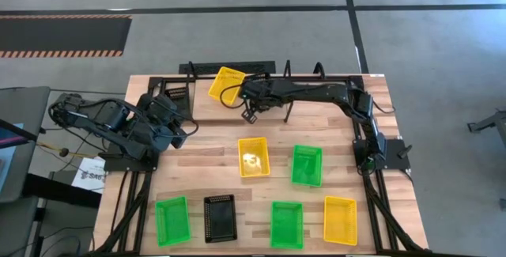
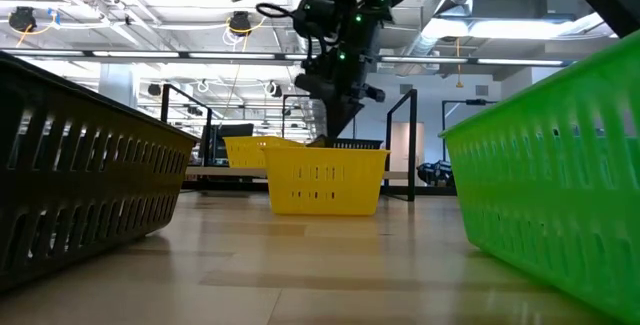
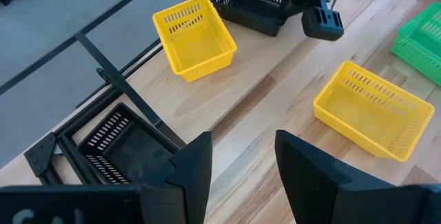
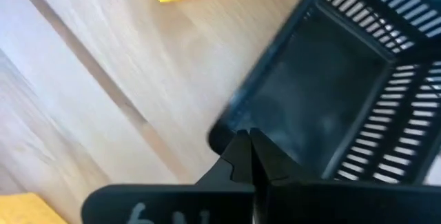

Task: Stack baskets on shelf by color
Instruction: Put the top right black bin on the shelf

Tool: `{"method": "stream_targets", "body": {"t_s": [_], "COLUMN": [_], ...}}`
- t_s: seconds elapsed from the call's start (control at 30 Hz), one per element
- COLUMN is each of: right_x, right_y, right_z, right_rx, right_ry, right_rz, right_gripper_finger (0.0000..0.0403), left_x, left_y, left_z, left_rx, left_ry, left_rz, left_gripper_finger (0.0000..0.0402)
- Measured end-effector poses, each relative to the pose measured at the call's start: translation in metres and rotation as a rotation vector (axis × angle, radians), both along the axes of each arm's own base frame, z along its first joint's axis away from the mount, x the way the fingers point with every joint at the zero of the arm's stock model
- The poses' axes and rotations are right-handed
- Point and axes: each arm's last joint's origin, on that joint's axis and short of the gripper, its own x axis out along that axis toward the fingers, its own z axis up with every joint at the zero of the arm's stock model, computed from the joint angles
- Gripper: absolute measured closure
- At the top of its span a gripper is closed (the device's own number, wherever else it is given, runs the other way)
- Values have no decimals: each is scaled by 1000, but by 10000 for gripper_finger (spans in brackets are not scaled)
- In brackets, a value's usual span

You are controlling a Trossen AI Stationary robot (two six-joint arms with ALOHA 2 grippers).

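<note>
At the far middle of the tabletop [image 1: 213, 150] your right tool [image 4: 247, 156], pressed together and empty, hangs over the black basket [image 4: 331, 93] on the shelf [image 1: 207, 103]; descending so, it may strike the rim and push it aside.

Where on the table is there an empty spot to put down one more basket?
Bare wood lies left of the middle yellow basket, between the left gripper and the front row's black basket. A smaller patch lies right of the middle green basket. The front row and the shelf, under the right gripper, are crowded.
</note>
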Motion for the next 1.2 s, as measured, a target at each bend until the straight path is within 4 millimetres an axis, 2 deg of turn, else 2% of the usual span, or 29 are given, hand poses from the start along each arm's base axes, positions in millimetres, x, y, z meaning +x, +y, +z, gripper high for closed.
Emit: {"method": "stream_targets", "body": {"t_s": [0.3, 0.57, 0.73, 0.93, 1.2], "right_x": [19, -7, -6, -3, 6], "right_y": [11, -8, -12, -7, -6], "right_z": [9, -2, -16, -19, -11], "right_rx": [-32, 19, 19, 49, 31], "right_ry": [-192, 38, 98, 88, -28], "right_rz": [10, -42, -25, -1, -16], "right_gripper_finger": [403, 403, 403, 403, 403], "left_x": [0, 0, 0, 0, 0], "left_y": [0, 0, 0, 0, 0], "left_z": [0, 0, 0, 0, 0], "left_rx": [0, 0, 3, 2, 1], "left_ry": [0, 1, 5, 5, 5], "left_rz": [-1, -1, -6, -7, -6], "left_gripper_finger": [253, 253, 253, 253, 253]}}
